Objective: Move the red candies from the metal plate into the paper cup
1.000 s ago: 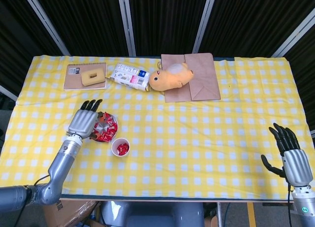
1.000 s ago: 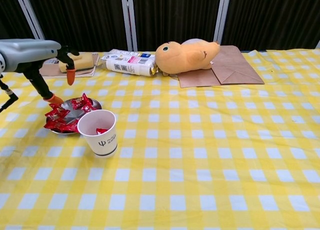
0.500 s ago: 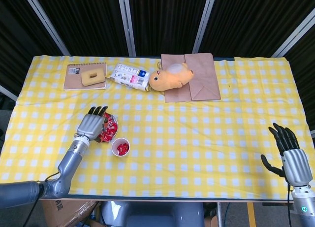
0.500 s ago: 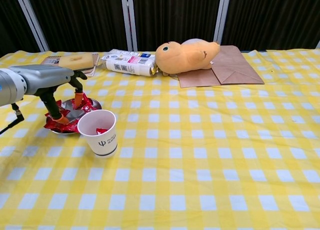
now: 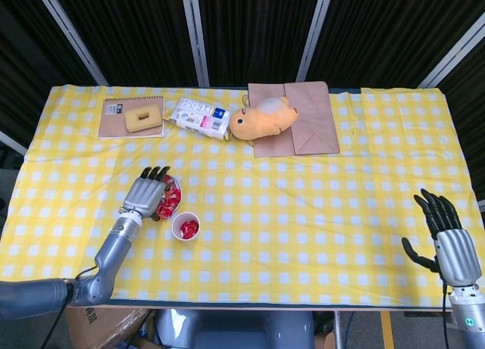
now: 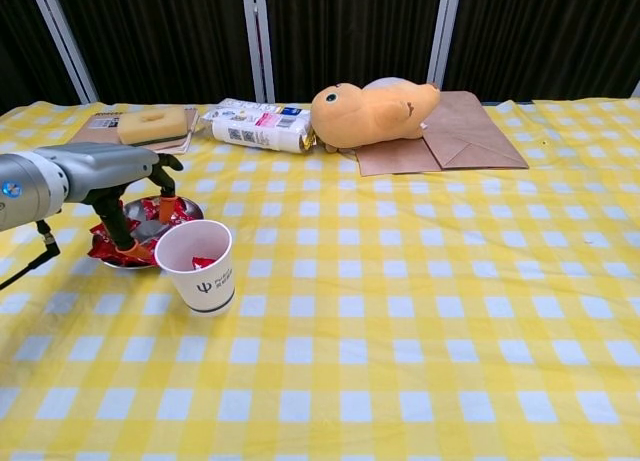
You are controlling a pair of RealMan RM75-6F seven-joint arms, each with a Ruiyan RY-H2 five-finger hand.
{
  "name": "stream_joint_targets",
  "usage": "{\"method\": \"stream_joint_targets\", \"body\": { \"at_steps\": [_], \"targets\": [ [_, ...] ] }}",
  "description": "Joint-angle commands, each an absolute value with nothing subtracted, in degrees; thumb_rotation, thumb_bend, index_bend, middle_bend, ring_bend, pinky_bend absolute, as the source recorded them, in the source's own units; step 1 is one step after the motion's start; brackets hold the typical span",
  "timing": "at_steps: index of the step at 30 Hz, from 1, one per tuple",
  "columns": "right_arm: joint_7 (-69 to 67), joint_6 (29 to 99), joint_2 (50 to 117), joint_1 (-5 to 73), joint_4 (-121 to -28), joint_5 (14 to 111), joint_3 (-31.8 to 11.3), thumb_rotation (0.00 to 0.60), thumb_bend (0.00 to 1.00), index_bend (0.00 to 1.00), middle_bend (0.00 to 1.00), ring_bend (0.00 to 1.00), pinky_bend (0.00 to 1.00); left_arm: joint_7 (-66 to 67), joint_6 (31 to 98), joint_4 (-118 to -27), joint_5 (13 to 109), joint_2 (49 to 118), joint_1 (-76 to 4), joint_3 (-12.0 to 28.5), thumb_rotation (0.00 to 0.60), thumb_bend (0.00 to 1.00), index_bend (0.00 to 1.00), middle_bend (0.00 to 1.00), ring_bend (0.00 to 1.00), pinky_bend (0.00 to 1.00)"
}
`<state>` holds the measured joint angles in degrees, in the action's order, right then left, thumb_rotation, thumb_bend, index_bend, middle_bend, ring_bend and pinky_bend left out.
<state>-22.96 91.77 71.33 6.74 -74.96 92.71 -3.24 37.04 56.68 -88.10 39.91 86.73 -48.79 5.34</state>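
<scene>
The metal plate holds several red candies at the left of the yellow checked table. Just in front of it stands the white paper cup with a red candy inside. My left hand is low over the plate, and its spread fingertips reach down among the candies. I see no candy lifted. My right hand hangs open over the table's right front corner, far from the plate, and only the head view shows it.
Along the back lie a notebook with a yellow sponge, a white packet, an orange plush toy and a flat brown paper bag.
My left hand has come down from above the plate's far-left side onto the candies, its fingertips now among them. The right hand has not moved.
</scene>
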Motion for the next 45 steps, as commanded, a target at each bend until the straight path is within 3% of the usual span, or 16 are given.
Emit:
{"method": "stream_joint_targets", "body": {
  "at_steps": [1, 8, 15, 22, 45],
  "targets": [
    [-22.96, 91.73, 71.26, 6.79, -74.98, 92.64, -3.33, 0.600, 0.42, 0.00, 0.00, 0.00, 0.00, 36.86, 56.49, -88.23, 40.37, 87.02, -48.90, 5.40, 0.600, 0.20, 0.45, 0.00, 0.00, 0.00],
    [-22.97, 91.75, 71.28, 6.73, -74.99, 92.62, -3.29, 0.600, 0.42, 0.00, 0.00, 0.00, 0.00, 37.39, 55.62, -88.04, 40.69, 87.52, -49.54, 5.29, 0.600, 0.21, 0.45, 0.00, 0.00, 0.00],
    [-23.16, 91.72, 71.32, 6.79, -74.76, 92.68, -3.27, 0.600, 0.42, 0.00, 0.00, 0.00, 0.00, 37.99, 53.87, -88.34, 39.63, 87.27, -50.43, 5.14, 0.600, 0.39, 0.44, 0.00, 0.00, 0.00],
    [-23.22, 91.68, 71.36, 6.82, -74.70, 92.70, -3.26, 0.600, 0.42, 0.00, 0.00, 0.00, 0.00, 38.74, 52.09, -89.98, 39.68, 85.90, -51.33, 4.26, 0.600, 0.46, 0.44, 0.00, 0.00, 0.00],
    [-23.36, 92.01, 71.63, 6.75, -74.36, 92.81, -3.26, 0.600, 0.42, 0.00, 0.00, 0.00, 0.00, 38.17, 51.13, -89.80, 38.28, 83.15, -51.78, 1.60, 0.600, 0.50, 0.44, 0.00, 0.00, 0.00]
  ]
}}
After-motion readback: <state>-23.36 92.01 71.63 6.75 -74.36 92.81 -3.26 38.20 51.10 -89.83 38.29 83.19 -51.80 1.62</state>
